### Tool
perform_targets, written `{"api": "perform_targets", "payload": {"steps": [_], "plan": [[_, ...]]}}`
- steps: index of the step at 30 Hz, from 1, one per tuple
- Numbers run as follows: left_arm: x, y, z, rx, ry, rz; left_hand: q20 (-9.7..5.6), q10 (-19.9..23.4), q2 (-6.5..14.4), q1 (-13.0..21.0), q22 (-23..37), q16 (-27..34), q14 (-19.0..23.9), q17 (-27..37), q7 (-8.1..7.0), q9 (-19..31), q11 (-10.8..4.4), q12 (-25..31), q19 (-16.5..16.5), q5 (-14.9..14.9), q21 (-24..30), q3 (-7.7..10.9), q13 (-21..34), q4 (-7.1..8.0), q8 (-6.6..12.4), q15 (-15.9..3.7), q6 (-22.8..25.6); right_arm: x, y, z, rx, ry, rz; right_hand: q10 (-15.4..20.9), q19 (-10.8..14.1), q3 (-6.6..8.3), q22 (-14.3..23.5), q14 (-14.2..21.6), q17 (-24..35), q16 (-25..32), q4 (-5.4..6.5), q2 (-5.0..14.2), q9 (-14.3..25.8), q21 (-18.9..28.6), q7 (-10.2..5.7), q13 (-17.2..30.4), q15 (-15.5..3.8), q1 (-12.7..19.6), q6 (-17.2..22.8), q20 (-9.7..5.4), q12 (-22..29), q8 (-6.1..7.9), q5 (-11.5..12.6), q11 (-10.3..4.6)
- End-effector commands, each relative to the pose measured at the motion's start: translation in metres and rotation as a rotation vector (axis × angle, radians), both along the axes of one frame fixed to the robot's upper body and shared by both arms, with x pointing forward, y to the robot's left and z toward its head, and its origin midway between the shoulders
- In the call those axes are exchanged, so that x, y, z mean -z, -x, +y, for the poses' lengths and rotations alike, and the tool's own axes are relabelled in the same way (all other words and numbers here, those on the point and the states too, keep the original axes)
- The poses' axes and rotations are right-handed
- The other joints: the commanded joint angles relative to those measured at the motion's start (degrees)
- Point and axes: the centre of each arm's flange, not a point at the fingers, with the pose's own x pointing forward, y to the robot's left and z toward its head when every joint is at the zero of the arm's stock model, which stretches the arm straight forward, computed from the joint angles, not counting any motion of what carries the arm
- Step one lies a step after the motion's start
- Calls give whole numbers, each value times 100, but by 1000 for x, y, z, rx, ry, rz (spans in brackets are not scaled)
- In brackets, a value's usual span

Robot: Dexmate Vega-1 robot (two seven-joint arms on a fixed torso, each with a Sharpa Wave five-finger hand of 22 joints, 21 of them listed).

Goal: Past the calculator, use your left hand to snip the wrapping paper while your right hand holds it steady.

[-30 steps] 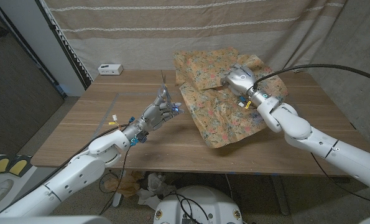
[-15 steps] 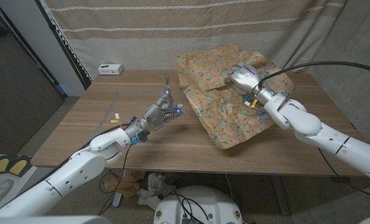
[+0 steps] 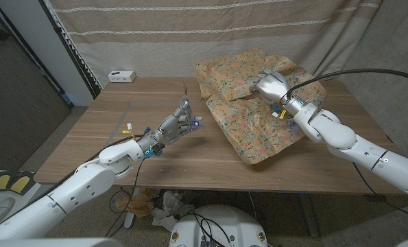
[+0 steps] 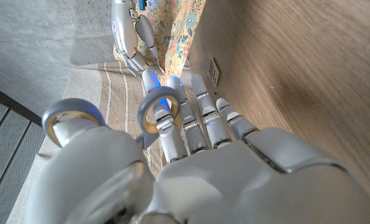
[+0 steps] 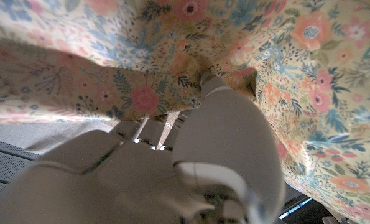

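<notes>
Scissors poised beside the paper

The left hand grips scissors, blades pointing twelve o'clock; the wrapping paper lies at three o'clock, grasped by the right hand.

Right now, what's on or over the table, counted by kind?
Wrapping paper: 1
Scissors: 1
Small white box: 1
Robot hands: 2, left hand and right hand
Total: 5
</notes>
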Motion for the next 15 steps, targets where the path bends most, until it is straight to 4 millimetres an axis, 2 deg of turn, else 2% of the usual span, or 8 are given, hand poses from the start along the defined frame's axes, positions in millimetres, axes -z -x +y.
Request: {"api": "perform_targets", "payload": {"steps": [1, 8, 15], "plan": [[-1, 0, 1, 5, -40, 13, -5, 657, 6, 87, 11, -8, 50, 12, 15, 21, -648, 54, -9, 40, -2, 11, 14, 6, -3, -913, 20, -9, 5, -13, 16, 49, -37, 21, -56, 6, 32, 4, 20, 25, 16, -1, 8, 48, -4, 835, -1044, 62, 14, -634, 22, 17, 33, -21], [-3, -1, -3, 32, -81, 29, -4, 665, 6, 107, 11, -16, 46, 15, 19, 21, -651, 58, -12, 44, -2, 14, 6, -1, -11, -912, 8, -22, 14, -23, 9, 84, -57, -45, -148, 3, 56, -40, 31, 5, 24, 9, 19, 76, -1, 807, -1042, 76, -4, -664, 0, 4, 23, -16], [-6, -2, -13, 65, -148, 35, -2, 665, 4, 113, 11, -20, 48, 17, 31, 21, -650, 61, -15, 45, -2, 12, 3, -2, -10, -910, 16, -33, 20, -22, -34, 121, -87, -125, -209, 16, 97, -101, 47, -24, 43, 24, 76, 150, 0, 806, -1042, 101, -63, -734, 2, -1, 8, -22]]}}
